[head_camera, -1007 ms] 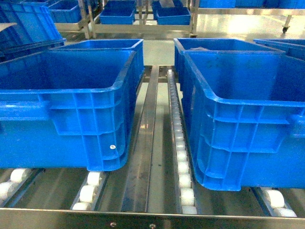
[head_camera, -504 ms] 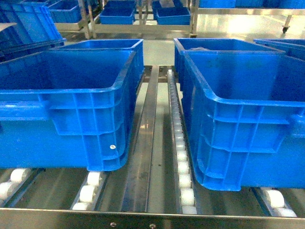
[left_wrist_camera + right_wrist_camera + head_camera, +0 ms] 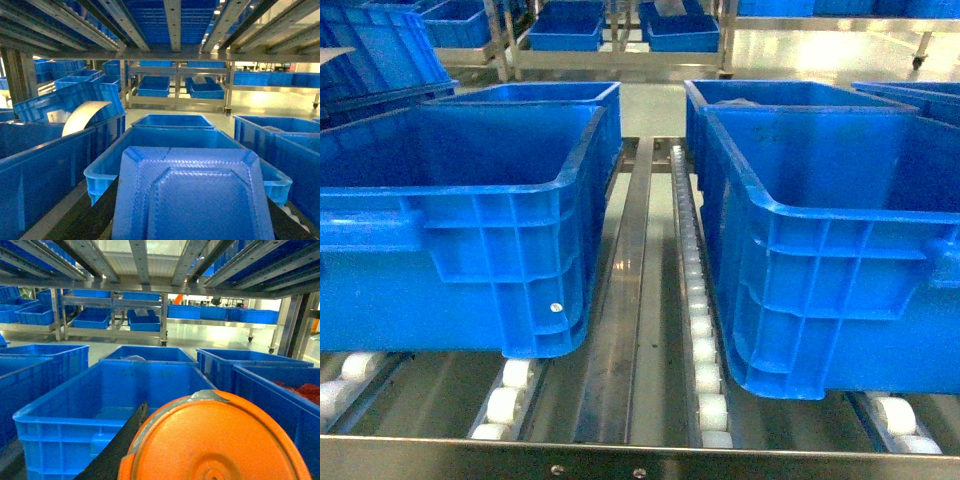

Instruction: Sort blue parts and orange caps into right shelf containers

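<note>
Two big blue crates fill the head view for us: the left crate [image 3: 470, 230] and the right crate [image 3: 830, 250], both sitting on a roller shelf [image 3: 695, 320] with a metal rail [image 3: 625, 300] running between them. Behind each stands another blue crate, and more lie on racks across the pale floor [image 3: 800, 50]. Neither arm nor claw shows here, and we see no orange caps in this view.

From the left wrist camera we look along the shelf under metal beams [image 3: 172, 20]. A blue tray-like piece [image 3: 192, 195] with a raised pattern fills the lower middle, right in front of the lens and over the near rim of a crate [image 3: 100, 175]. We cannot see the left claw itself, so we cannot tell whether it is spread or pressed together.

From the right wrist camera a large orange round lid [image 3: 215, 440] with grey tape at its top edge covers the lower right, very close to the lens. Beyond it sits an open blue crate [image 3: 65, 415], and a crate at the far right [image 3: 280, 390] holds reddish-orange pieces [image 3: 302, 391], too small for us to identify. The right claw is likewise hidden; we cannot tell its state.
</note>
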Motion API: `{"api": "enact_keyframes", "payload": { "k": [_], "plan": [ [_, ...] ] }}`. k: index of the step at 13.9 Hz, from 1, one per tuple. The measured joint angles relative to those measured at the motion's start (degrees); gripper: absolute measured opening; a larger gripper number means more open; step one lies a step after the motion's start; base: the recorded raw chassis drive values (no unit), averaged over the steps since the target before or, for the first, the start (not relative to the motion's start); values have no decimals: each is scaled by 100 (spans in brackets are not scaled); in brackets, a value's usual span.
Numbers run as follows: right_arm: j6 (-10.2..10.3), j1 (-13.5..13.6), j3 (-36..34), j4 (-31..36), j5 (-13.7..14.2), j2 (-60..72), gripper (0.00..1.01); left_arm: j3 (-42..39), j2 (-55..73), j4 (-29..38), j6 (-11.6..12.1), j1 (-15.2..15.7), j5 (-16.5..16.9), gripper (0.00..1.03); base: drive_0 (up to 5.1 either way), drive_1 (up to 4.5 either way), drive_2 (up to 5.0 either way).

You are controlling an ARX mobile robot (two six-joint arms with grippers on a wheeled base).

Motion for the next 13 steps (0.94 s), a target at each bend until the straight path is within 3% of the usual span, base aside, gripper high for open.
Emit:
{"api": "enact_keyframes", "payload": {
  "k": [1, 3, 4, 5, 6, 8, 9, 11, 12, 13],
  "plan": [
    [-155, -28, 17, 544, -11, 570, 42, 24, 761, 772, 81, 9, 149, 41, 0, 0, 0],
    [-376, -407, 535, 1989, -396, 2656, 42, 404, 2992, 2522, 33, 201, 682, 41, 0, 0, 0],
    [-431, -575, 1126, 2691, -581, 3816, 42, 1104, 4258, 3375, 72, 157, 654, 41, 0, 0, 0],
    [-417, -732, 1788, 3099, -732, 4931, 42, 1921, 5377, 3775, 111, 79, 658, 41, 0, 0, 0],
    [-299, -822, 2485, 3134, -872, 6083, 42, 2723, 6448, 3523, 50, 85, 737, 41, 0, 0, 0],
    [-197, -743, 3458, 2826, -872, 7689, 43, 3856, 7930, 2905, -181, 138, 706, 41, 0, 0, 0],
    [-142, -715, 3893, 2813, -922, 8192, 56, 4262, 8258, 2699, -361, 170, 791, 44, 0, 0, 0],
    [-120, -619, 4258, 2968, -809, 8585, 81, 4553, 8314, 2747, -555, 214, 859, 70, 0, 0, 0],
    [-173, -584, 4258, 3110, -533, 8620, 94, 4538, 8299, 2743, -560, 236, 844, 82, 0, 0, 0],
    [-184, -557, 4247, 3042, -378, 8616, 99, 4415, 8277, 2660, -623, 267, 820, 97, 0, 0, 0]
  ]
}}
